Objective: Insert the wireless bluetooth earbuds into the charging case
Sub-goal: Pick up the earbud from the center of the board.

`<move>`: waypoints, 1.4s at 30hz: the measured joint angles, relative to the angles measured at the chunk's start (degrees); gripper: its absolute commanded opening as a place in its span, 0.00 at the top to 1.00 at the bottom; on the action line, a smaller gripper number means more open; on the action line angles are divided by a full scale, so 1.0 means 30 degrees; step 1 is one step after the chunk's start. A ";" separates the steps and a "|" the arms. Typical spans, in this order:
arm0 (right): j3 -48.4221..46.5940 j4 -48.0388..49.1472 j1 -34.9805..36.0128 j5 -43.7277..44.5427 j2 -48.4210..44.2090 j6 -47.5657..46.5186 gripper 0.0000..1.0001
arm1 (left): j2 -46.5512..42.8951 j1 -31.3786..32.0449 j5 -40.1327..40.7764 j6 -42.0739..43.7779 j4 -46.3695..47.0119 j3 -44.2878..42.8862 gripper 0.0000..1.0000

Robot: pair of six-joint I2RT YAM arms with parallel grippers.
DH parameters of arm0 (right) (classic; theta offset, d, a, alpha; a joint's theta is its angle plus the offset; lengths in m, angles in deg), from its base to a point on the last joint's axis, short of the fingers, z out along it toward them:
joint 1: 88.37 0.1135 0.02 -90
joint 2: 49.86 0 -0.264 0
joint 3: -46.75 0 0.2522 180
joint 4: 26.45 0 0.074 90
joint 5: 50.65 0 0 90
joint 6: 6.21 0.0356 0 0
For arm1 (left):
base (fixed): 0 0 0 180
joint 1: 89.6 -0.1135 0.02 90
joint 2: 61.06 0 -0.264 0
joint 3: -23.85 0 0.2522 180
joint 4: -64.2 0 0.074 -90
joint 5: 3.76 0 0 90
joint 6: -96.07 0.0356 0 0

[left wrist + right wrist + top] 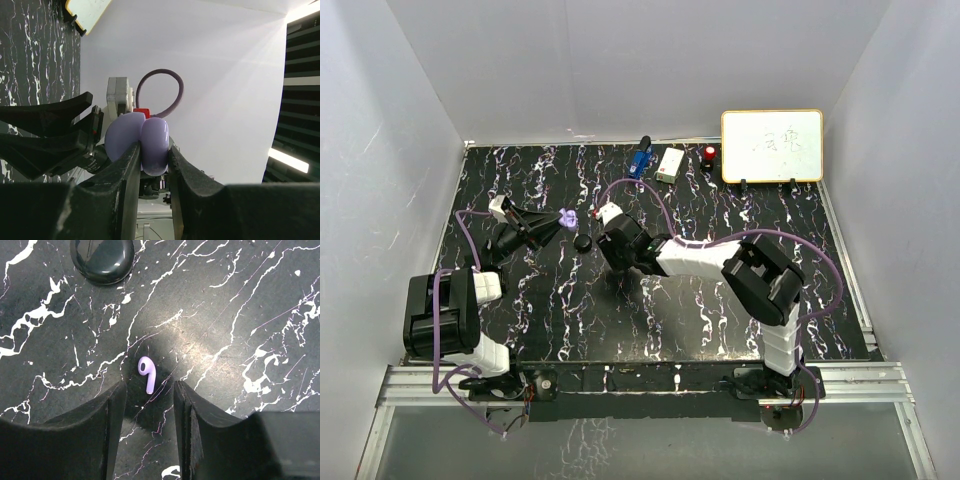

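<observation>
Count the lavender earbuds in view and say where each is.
1. The tiny lavender plastic earbud lies on the black marbled table between the open fingers of the right gripper. Others may hide inside the lavender rounded case clamped in the left gripper.

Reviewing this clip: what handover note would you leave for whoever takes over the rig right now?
The left gripper is shut on the lavender charging case, held up off the table.
The right gripper is open and low over the table, its jaws on either side of a lavender earbud that lies flat, not yet gripped.
A black puck sits on the table just beyond that earbud.
Done: the case is in hand. No earbud is visibly in it.
Left: close on the earbud, carry it to the case and seat it. No other earbud shows in these views.
</observation>
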 measured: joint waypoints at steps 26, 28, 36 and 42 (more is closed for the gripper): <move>-0.1625 -0.0882 -0.0087 -0.0226 0.1377 -0.0219 0.64 | -0.0022 -0.0568 -0.0393 -0.0073 0.0007 0.0000 1.00; -0.1668 -0.0889 -0.0102 -0.0270 0.1457 -0.0219 0.65 | -0.0022 -0.0612 -0.0408 -0.0080 0.0007 0.0000 1.00; -0.1778 -0.0867 -0.0117 -0.0444 0.1923 -0.0189 0.67 | -0.0022 -0.0750 -0.0444 -0.0255 0.0015 0.0000 1.00; -0.1996 -0.0896 -0.0117 -0.0517 0.2098 -0.0189 0.69 | -0.0022 -0.0852 -0.0452 -0.0342 0.0022 0.0000 1.00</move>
